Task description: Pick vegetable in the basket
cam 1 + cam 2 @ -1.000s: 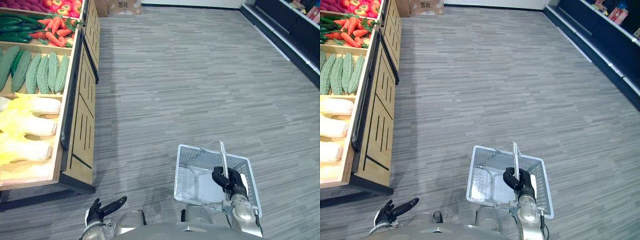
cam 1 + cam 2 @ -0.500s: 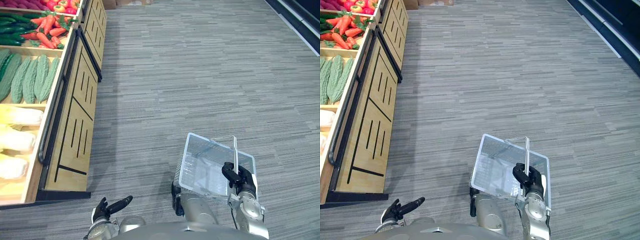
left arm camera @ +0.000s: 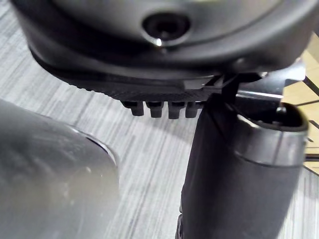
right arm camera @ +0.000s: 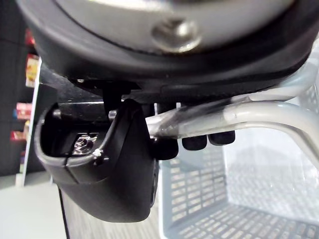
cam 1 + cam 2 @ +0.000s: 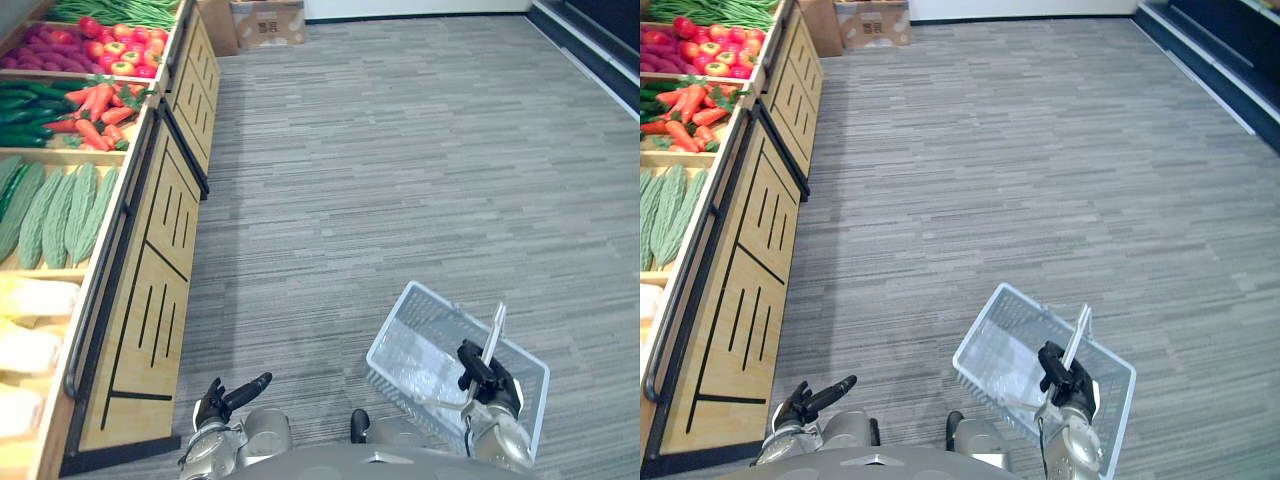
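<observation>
Holds left hand [image 5: 222,398] low at left side, fingers loosely extended, grasping nothing; curls right hand [image 5: 482,372] round basket handle [image 5: 493,332], low at right.

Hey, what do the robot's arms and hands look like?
The arms are smooth, rounded silver-grey metal. The left hand and right hand are black, each with a row of slim fingers and a thicker, glossy thumb.
</observation>
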You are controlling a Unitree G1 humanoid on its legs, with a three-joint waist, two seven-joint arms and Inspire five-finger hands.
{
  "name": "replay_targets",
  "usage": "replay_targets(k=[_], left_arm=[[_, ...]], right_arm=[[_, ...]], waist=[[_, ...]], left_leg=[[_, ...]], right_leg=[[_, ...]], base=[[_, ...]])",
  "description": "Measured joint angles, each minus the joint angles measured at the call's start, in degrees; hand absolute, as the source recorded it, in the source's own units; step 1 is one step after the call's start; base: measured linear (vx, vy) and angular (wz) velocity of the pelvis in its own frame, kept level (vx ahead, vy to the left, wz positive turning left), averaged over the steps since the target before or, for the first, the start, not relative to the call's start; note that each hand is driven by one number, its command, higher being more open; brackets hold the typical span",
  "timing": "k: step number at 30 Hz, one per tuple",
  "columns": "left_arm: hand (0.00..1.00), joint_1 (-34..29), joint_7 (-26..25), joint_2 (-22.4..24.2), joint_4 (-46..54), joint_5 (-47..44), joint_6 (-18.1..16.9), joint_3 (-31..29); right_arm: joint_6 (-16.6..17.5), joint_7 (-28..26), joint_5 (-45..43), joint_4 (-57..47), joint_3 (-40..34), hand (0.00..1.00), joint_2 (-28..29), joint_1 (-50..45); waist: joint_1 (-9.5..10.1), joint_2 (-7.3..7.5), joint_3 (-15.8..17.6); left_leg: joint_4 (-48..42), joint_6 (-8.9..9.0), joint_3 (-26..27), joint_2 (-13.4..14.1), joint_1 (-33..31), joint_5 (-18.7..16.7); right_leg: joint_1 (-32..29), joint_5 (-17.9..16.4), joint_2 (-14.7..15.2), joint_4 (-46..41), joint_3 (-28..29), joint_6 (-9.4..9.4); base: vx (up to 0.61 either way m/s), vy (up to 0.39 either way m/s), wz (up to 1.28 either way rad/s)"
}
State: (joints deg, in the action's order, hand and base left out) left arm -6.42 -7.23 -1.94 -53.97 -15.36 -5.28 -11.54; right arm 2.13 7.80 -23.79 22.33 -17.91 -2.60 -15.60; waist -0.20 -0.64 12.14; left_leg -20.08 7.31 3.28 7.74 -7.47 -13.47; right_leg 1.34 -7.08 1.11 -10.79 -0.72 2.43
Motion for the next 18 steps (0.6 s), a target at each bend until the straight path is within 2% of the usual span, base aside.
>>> replay_targets(k=[1,2,3,13,16,18], left_arm=[[1.00,-0.5,0.1,0.2,-0.1,-0.2,0.0,-0.4],[1.00,-0.3,0.0,-0.3,-0.8,0.2,0.0,-0.6],[1.00,-0.8,0.3,-3.7,-3.2,2.3,0.2,-0.5],[1.00,-0.8,0.1,-3.7,-3.4,1.8,0.2,-0.7],[1.00,-0.9,-0.2,-3.7,-3.2,0.2,0.2,-0.8],[1.00,-1.5,-0.6,-3.6,-2.7,-0.8,0.2,-1.3]], right_arm=[[0.1,0.0,0.2,0.4,-0.5,0.00,-0.3,0.0],[0.0,0.1,0.4,1.1,-0.5,0.00,0.3,0.2],[-0.1,0.1,1.0,2.1,1.4,0.00,0.8,-2.1],[-0.1,0.1,0.8,2.1,1.9,0.00,0.8,-0.9],[-0.1,0.1,0.4,2.1,3.2,0.00,0.8,0.5],[-0.1,0.1,0.4,2.1,4.8,0.00,0.7,2.6]], waist=[[-0.01,-0.64,-0.6],[-0.20,0.44,-0.9],[0.02,3.37,-2.9],[0.73,3.33,-3.0],[1.98,3.67,-3.0],[2.88,3.94,-2.8]], left_leg=[[4.4,-1.60,-0.6,-0.1,0.5,8.6],[6.0,-1.97,0.3,-1.5,2.0,8.9],[22.5,-5.04,2.4,-6.7,8.7,16.8],[22.0,-4.87,2.6,-6.4,8.6,16.1],[19.0,-4.88,3.7,-5.9,7.4,14.2],[14.8,-4.77,5.2,-5.2,5.7,11.4]], right_leg=[[0.4,-1.0,-0.4,0.2,1.4,-2.45],[1.0,-1.0,1.1,1.1,2.1,-3.65],[1.5,1.4,5.2,6.8,3.3,-7.57],[1.6,1.4,5.3,7.1,3.0,-7.64],[1.6,1.3,5.4,7.9,3.7,-8.14],[1.1,1.1,5.7,8.2,3.4,-7.84]], base=[[0.16,0.231,-0.41],[0.13,0.179,-0.30],[0.06,0.059,-0.02],[0.00,0.000,-0.01],[0.01,0.006,-0.19],[0.03,0.023,-0.36]])
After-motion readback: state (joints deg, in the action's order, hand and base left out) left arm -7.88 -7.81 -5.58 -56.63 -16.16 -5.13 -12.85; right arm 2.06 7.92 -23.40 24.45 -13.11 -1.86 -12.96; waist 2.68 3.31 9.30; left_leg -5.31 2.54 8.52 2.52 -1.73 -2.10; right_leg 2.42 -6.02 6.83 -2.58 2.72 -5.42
